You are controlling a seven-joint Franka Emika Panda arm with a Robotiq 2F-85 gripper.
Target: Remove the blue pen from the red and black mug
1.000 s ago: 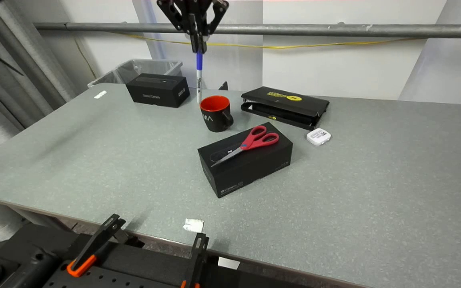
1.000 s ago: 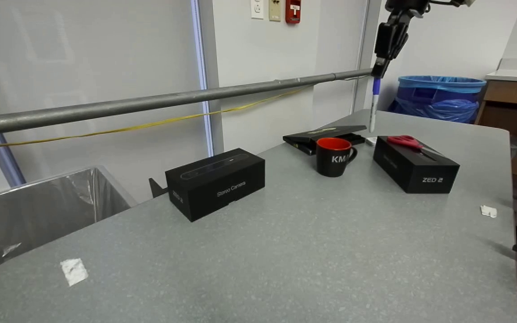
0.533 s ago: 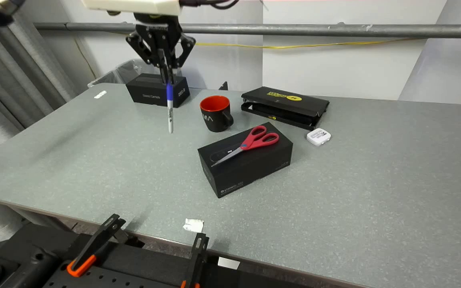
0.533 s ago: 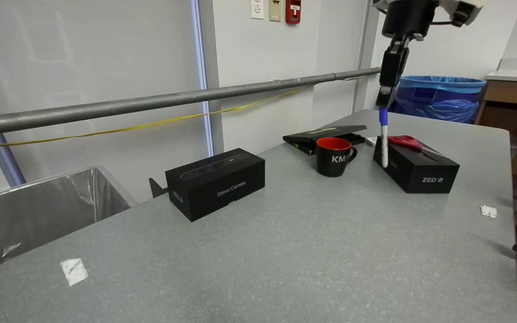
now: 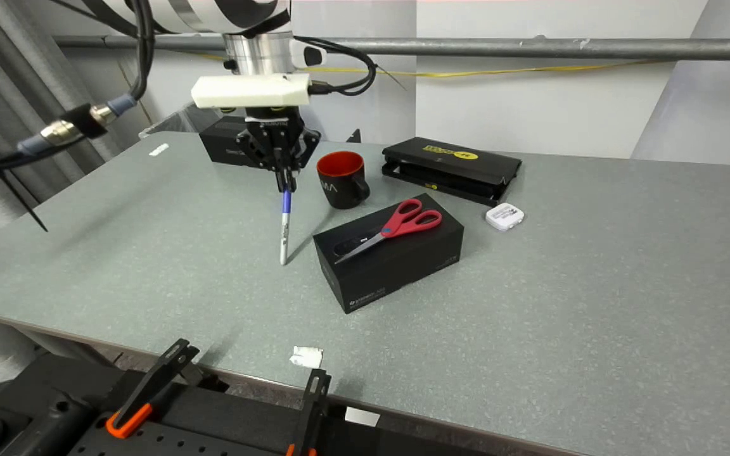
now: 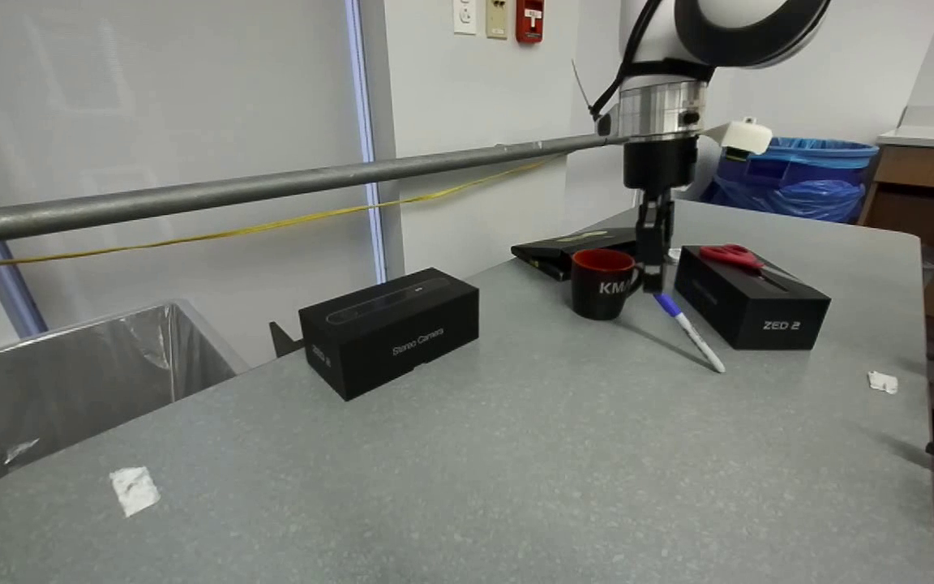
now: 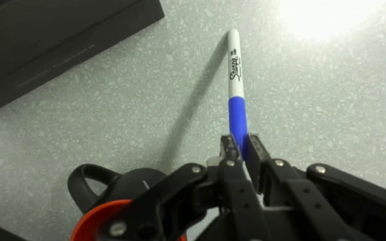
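– Gripper (image 7: pixel 243 147) status?
– Clamped on the blue pen (image 7: pixel 236 92), at its blue end.
– Pen location?
– Outside the red and black mug (image 5: pixel 341 190), tilted, white end touching the table (image 5: pixel 568 316).
– Mug itself?
– Upright, near the black box (image 5: pixel 397 272) carrying the red-handled scissors (image 5: pixel 391 229).

— What sort of place?

— A lab, by the look: robot arm (image 6: pixel 663 105) straight above the fingers (image 6: pixel 653 280), box marked ZED 2 (image 6: pixel 751 315) near them, box marked Stereo Camera (image 6: pixel 390 332) farther off to their left in an exterior view.

— Possibly an office?

— Hard to rule out: grey table (image 6: pixel 516 470) beneath the fingers, wall outlet (image 6: pixel 464 16) and red wall box (image 6: pixel 529 20) above and left of them, blue-lined bin (image 6: pixel 791 182) and wood-fronted counter (image 6: pixel 929 173) well beyond.
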